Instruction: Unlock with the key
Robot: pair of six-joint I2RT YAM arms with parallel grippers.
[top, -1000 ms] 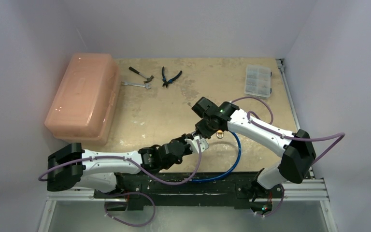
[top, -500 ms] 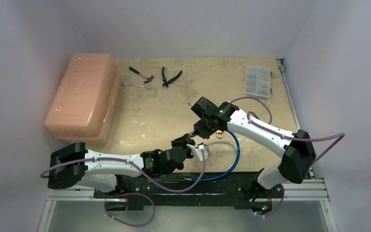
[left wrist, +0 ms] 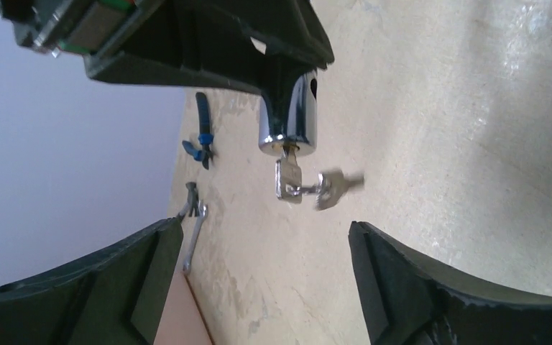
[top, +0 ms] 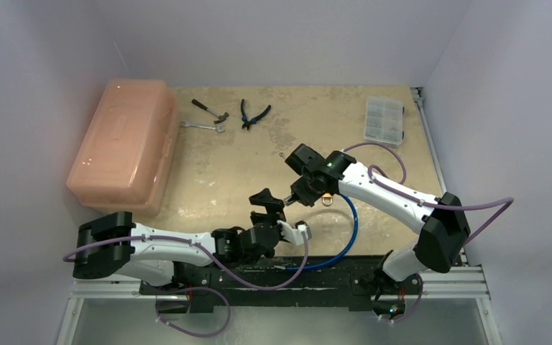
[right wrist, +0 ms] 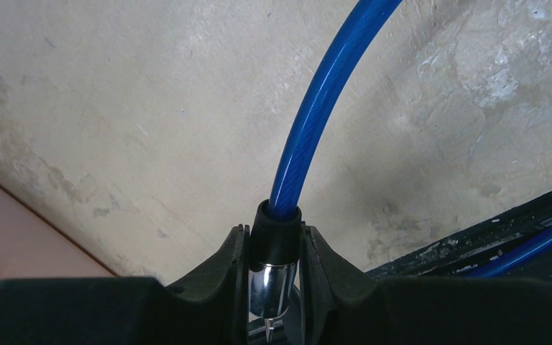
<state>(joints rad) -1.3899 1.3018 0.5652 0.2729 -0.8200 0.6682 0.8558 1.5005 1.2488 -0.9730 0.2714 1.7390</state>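
My right gripper [right wrist: 273, 244] is shut on the chrome lock barrel [right wrist: 266, 287] at the end of a blue cable [right wrist: 316, 108]. It holds the barrel [left wrist: 287, 118] above the table. The key [left wrist: 287, 176] sticks out of the barrel's end, and a second key [left wrist: 334, 188] on its ring swings beside it, blurred. A short way back from the key, my left gripper [left wrist: 262, 237] is open with nothing between its fingers [left wrist: 144, 266]. In the top view the left gripper [top: 282, 215] sits just near of the right gripper [top: 298, 195].
An orange plastic toolbox [top: 122, 144] stands at the far left. A small hammer [top: 210, 110], a wrench [top: 203, 126] and blue-handled pliers [top: 254, 115] lie at the back. A clear organiser box [top: 384, 120] sits at the back right. A small brass padlock [top: 327, 201] lies by the cable loop.
My left gripper has opened, let go of the key and drawn back a little. The key stays in the barrel. The right arm has not moved.
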